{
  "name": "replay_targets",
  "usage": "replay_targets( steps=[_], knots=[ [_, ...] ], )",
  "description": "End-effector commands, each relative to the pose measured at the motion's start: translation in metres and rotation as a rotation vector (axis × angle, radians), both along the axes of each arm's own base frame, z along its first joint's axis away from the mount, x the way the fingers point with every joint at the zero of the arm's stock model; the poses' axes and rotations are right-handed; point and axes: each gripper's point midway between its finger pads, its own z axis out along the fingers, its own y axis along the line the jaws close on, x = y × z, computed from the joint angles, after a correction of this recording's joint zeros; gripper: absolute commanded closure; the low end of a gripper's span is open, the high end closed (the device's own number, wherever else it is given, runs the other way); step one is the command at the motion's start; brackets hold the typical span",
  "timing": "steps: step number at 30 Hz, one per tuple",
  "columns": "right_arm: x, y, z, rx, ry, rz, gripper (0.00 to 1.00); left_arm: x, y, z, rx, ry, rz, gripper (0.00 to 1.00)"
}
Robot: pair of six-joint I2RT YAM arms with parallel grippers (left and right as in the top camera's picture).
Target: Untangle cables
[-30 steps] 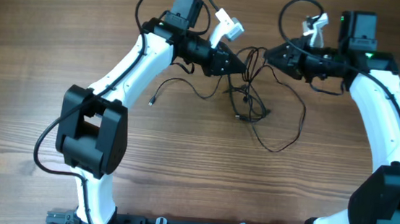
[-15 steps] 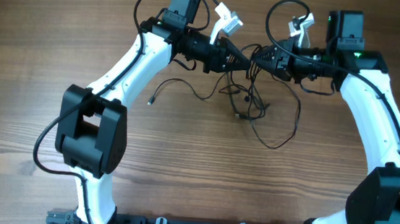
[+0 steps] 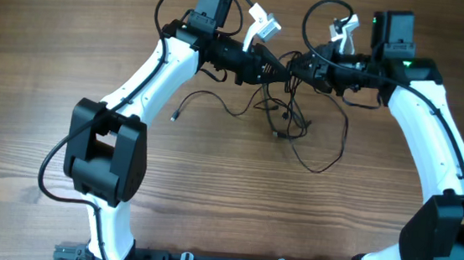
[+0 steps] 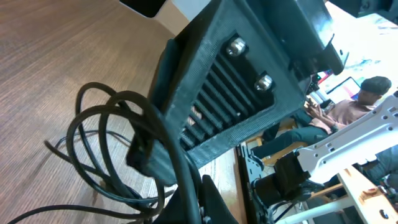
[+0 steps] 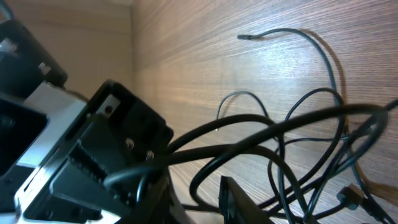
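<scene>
Since the cables (image 3: 288,118) are thin, limp and light, expect them to drag and snag rather than slide free, so take a single strand close to a crossing. The knot lies on the counter (image 3: 50,89) toward 12 o'clock, loops rising to both claws. Your left claw (image 3: 281,69) is clamped on the cables. Your right claw (image 3: 299,68), tip to tip at its 3 o'clock, stands slightly apart, strands running between.

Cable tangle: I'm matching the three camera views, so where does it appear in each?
Overhead: the cable tangle lies upper centre, slightly right of the middle.
Left wrist: its loops fill the left centre.
Right wrist: its loops sweep across the right half.
Shared landmark: the wooden table beneath it, seen top left in the left wrist view and along the top in the right wrist view.
</scene>
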Motion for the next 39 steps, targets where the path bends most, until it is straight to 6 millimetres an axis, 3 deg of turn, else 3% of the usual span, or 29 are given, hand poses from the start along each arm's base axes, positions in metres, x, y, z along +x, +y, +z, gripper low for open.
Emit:
replay_targets(
  steps=[1, 3, 5, 8, 10, 15, 21, 23, 27, 31, 35, 39],
  knots=[
    [0.010, -0.001, -0.012, -0.075, 0.069, -0.123, 0.70, 0.000, 0.001, 0.001, -0.021, 0.006, -0.013, 0.96],
    [0.012, 0.001, -0.017, -0.100, 0.074, -0.143, 0.74, 0.000, 0.001, 0.001, -0.020, 0.008, -0.013, 0.96],
    [0.010, 0.011, -0.020, -0.114, 0.046, -0.099, 0.96, 0.000, 0.001, 0.000, -0.019, 0.007, -0.012, 0.96],
    [0.008, 0.011, -0.012, -0.123, -0.018, -0.057, 0.96, 0.005, 0.002, -0.006, 0.022, 0.024, 0.021, 0.96],
    [0.005, 0.011, 0.010, -0.059, -0.071, -0.022, 0.96, 0.019, 0.009, -0.019, 0.108, 0.054, 0.105, 0.96],
    [-0.008, -0.002, 0.096, 0.150, -0.330, 0.091, 0.96, 0.053, 0.034, -0.051, 0.312, 0.163, 0.349, 0.96],
    [-0.034, -0.038, 0.186, 0.336, -0.661, 0.253, 0.96, 0.054, 0.039, -0.058, 0.354, 0.185, 0.381, 0.96],
    [-0.037, -0.053, 0.200, 0.357, -0.692, 0.268, 0.96, 0.053, 0.040, -0.059, 0.358, 0.191, 0.380, 0.96],
    [-0.042, -0.084, 0.216, 0.343, -0.751, 0.278, 0.96, 0.055, 0.045, -0.068, 0.412, 0.192, 0.412, 0.96],
    [-0.041, -0.111, 0.217, 0.314, -0.774, 0.238, 0.96, 0.054, 0.047, -0.076, 0.466, 0.188, 0.435, 0.96],
    [-0.035, -0.131, 0.211, 0.307, -0.759, 0.190, 0.96, 0.052, 0.043, -0.079, 0.489, 0.175, 0.438, 0.96],
    [-0.027, -0.135, 0.191, 0.331, -0.720, 0.170, 0.94, 0.050, 0.039, -0.080, 0.492, 0.170, 0.431, 0.96]
  ],
)
